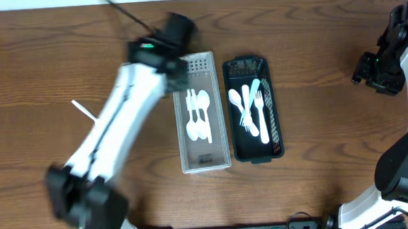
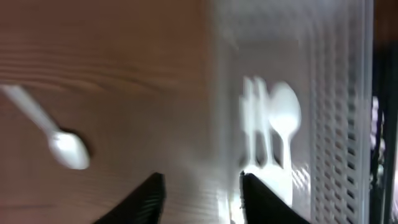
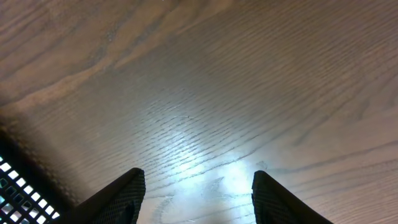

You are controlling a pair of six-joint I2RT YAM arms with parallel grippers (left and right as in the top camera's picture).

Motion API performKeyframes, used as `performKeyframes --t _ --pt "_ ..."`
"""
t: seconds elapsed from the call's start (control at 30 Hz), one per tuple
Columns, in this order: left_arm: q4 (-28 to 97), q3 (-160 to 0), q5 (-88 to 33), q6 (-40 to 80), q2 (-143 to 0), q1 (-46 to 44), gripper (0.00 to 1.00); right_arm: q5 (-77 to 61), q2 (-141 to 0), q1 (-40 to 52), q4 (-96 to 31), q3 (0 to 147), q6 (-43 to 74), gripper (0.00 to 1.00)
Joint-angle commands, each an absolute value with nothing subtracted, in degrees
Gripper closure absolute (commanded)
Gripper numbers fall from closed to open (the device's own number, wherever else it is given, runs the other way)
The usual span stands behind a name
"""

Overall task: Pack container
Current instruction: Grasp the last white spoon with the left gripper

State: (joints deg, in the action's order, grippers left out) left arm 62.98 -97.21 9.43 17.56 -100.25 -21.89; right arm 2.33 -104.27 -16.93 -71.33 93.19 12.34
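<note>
Standing about partway by the look of it, with white cutlery (image 1: 198, 118) lying in the clear container (image 1: 205, 163) and the black container (image 1: 277, 142), one loose spoon (image 1: 83, 110) out on the surface (image 1: 313, 37), unpacked, and left end effector (image 2: 202, 196) and right end effector (image 3: 196, 193) both apart, empty.

- Two containers: I count one clear tray (image 1: 205, 157) just ahead and right of my left pincer (image 2: 200, 186), and one black tray (image 1: 276, 124) further right.
- One loose spoon (image 2: 68, 149) on the worktop (image 1: 320, 157), left of that pincer.
- Clear tray: roughly three white pieces.
- Black tray: the pieces overlap, so I can't count them.
</note>
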Motion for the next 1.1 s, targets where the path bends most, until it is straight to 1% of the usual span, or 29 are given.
performKeyframes --t 0.0,0.17,0.27,0.33,0.4,0.47,0.67,1.07 --pt "63.86 -98.13 12.12 17.69 -95.68 -14.74 0.49 2.31 -104.25 -16.53 -71.44 92.92 11.51 0.41" --pt "66.83 -97.78 11.2 25.87 -94.28 -1.32 0.42 2.28 -104.25 -16.53 -71.48 92.92 11.51 0.41" --pt "65.54 -94.63 4.97 27.38 -94.78 6.33 0.4 2.28 -104.25 -16.53 -71.46 92.92 11.51 0.41" --pt "64.29 -92.31 2.39 27.86 -95.48 9.91 0.39 2.28 -104.25 -16.53 -71.48 92.92 11.51 0.41" --pt "62.76 -89.56 1.32 28.97 -96.38 12.78 0.36 2.28 -104.25 -16.53 -71.48 92.92 11.51 0.41" --pt "60.66 -86.43 0.3 29.32 -97.69 15.25 0.34 2.31 -104.25 -16.53 -71.53 92.92 11.51 0.41" --pt "55.96 -81.08 -4.27 29.61 -103.04 19.14 0.33 2.31 -104.25 -16.53 -71.55 92.92 11.51 0.41" --pt "51.57 -80.88 -4.34 28.16 -114.41 19.33 0.33 2.33 -104.25 -16.53 -71.85 92.92 11.42 0.41"
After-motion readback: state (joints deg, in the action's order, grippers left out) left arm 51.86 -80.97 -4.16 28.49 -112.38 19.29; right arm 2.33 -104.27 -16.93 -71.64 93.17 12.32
